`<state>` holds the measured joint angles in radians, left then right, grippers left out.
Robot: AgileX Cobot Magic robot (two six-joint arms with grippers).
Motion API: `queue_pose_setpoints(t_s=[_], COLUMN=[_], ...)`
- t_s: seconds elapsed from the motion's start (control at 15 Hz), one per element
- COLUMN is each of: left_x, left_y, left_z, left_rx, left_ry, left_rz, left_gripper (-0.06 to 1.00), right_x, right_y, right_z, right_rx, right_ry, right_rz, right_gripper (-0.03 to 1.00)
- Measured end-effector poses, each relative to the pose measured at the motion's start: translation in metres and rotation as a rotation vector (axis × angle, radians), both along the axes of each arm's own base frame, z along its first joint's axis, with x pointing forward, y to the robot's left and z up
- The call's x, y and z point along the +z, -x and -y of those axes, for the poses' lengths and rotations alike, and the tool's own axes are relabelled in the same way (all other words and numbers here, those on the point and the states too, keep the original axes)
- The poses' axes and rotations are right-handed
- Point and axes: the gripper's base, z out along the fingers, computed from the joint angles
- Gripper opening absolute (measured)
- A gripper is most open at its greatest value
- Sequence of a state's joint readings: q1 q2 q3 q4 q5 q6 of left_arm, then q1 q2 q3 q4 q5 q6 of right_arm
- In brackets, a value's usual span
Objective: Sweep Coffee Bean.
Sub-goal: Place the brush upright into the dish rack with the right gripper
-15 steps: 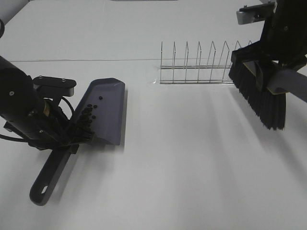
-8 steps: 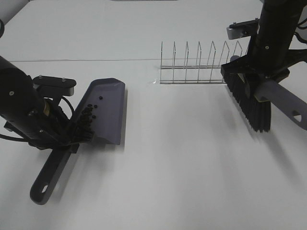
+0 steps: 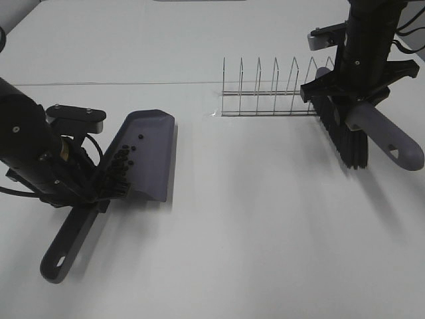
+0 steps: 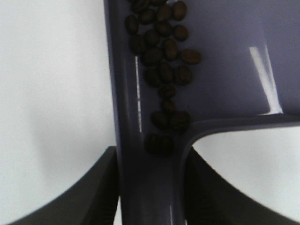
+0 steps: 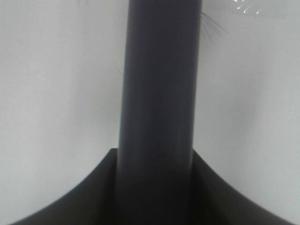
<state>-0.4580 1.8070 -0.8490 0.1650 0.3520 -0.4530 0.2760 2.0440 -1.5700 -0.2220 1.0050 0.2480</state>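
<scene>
**Beans in the pan, nothing dark left on the desk**

The coffee beans [image 4: 164, 56] lie inside the dustpan [image 3: 149, 153], most of them heaped at its back wall where the handle joins. A few lie loose farther up the pan floor. From the high camera I find no bean on the bare desk [image 3: 252, 232], neither in front of the pan's lip nor across the middle. So I judge the sweeping itself finished. What remains, as I read it, is only to carry or empty the pan and set both tools down. A bean hidden under the pan or behind my left arm I could not rule out.

My left jaws are closed tight on the dustpan's handle just behind the pan, one finger pressed to each side of it. The pan sits near the left edge of the desk, its handle pointing toward the near edge. I cannot tell whether its lip touches the desk.

My right jaws are likewise clamped, on the round grey handle of the brush [image 3: 348, 133]. The brush hangs near the right edge, bristles down, just beside the right end of the wire rack [image 3: 272, 90]. The bristles look clear of the desk.
</scene>
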Motion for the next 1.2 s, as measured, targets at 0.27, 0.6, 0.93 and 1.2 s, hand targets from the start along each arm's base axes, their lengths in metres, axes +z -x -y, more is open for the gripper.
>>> queue_pose_setpoints(t_s=[0.27, 0.6, 0.93, 1.2], left_x=[0.000, 0.000, 0.000, 0.000], left_y=[-0.001, -0.001, -0.001, -0.001], left_z=[0.001, 0.001, 0.001, 0.001], left_rx=[-0.002, -0.004, -0.005, -0.006], left_ry=[0.006, 0.006, 0.006, 0.005], left_rz=[0.009, 0.011, 0.011, 0.011], left_gripper=[0.38, 0.38, 0.38, 0.38], right_x=[0.000, 0.002, -0.010, -0.009], right_y=[-0.003, -0.012, -0.031, -0.046], right_z=[-0.001, 0.007, 0.005, 0.002], right_rx=[0.000, -0.033, -0.040, -0.042], right_ry=[-0.012, -0.025, -0.035, -0.034], right_rz=[0.028, 0.054, 0.029, 0.040], right_gripper=[0.36, 0.36, 0.36, 0.36])
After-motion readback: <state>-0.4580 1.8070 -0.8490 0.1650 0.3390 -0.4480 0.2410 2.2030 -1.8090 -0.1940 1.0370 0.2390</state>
